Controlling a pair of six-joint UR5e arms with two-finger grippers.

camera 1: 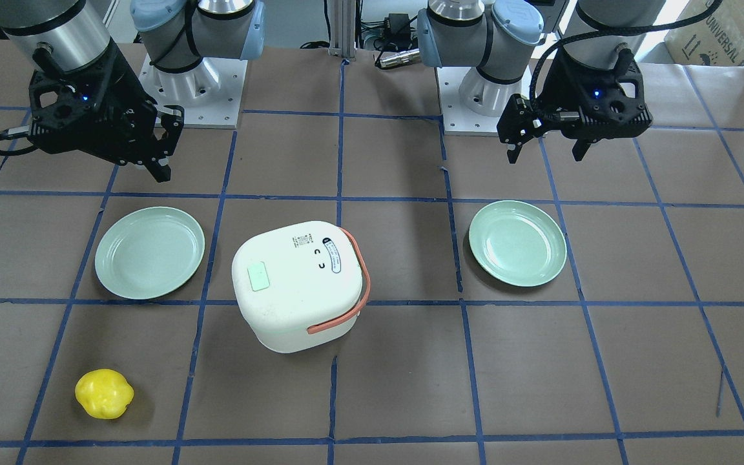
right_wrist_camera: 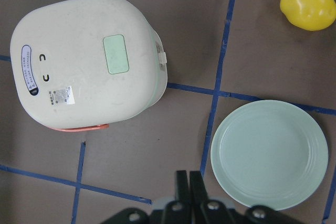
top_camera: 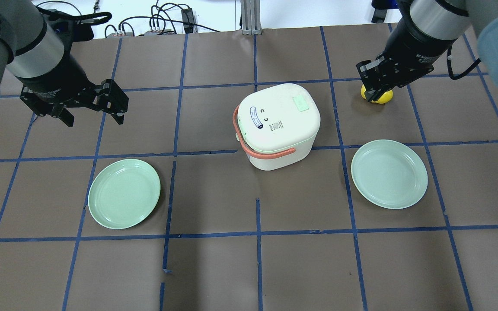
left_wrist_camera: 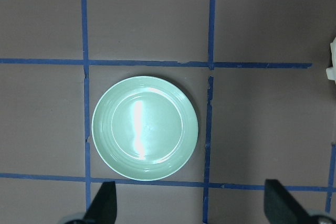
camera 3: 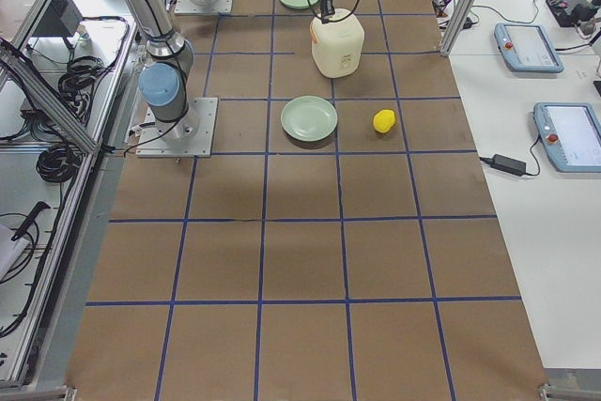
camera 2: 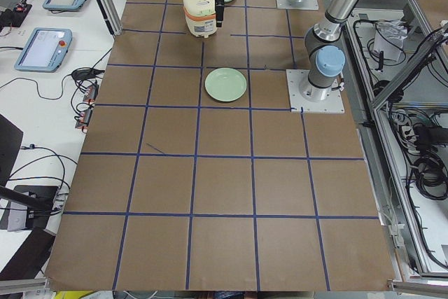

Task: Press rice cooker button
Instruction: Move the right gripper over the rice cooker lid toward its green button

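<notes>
The white rice cooker with an orange handle stands mid-table, its lid closed. A pale green button sits on the lid; it also shows in the overhead view and the right wrist view. My right gripper is shut and empty, hovering high and well off to the side of the cooker; its closed fingertips show at the bottom of the right wrist view. My left gripper is open and empty, hovering above a green plate, apart from the cooker.
Two pale green plates lie on either side of the cooker, one on my left and one on my right. A yellow toy pepper lies beyond the right plate. Blue tape lines grid the brown table.
</notes>
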